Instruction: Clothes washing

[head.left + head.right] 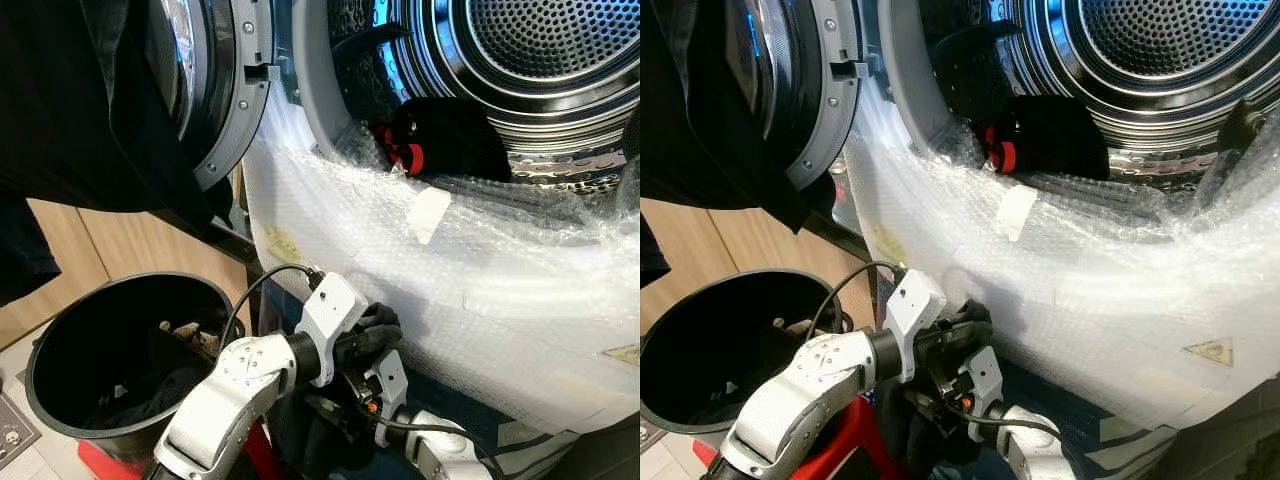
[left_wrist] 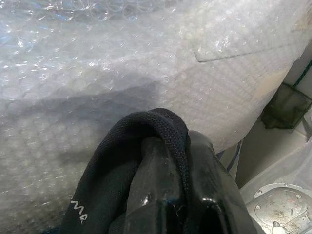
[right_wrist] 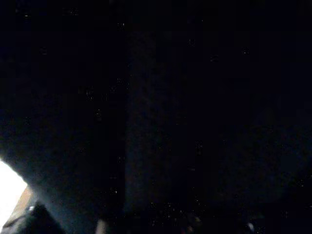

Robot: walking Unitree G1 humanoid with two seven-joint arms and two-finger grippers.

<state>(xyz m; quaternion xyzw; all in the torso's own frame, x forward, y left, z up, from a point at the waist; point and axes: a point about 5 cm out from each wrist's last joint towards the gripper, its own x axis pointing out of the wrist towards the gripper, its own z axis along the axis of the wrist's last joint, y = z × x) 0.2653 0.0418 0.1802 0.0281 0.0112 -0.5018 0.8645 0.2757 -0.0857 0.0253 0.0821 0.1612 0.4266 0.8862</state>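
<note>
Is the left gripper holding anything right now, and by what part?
Yes: the left gripper is shut on a black knit garment, pinching a folded edge draped over its fingers, just before the bubble-wrapped washer front.

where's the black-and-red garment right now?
The black-and-red garment lies at the washer drum's front lip, ahead to the robot's right, just above the bubble wrap.

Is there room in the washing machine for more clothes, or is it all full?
Lots of room: the drum is bare behind and above the black and red garment lying at its front lip. Crowded spots: the black basket holding clothes, and low down where the left gripper grips dark cloth against the bubble wrap.
</note>
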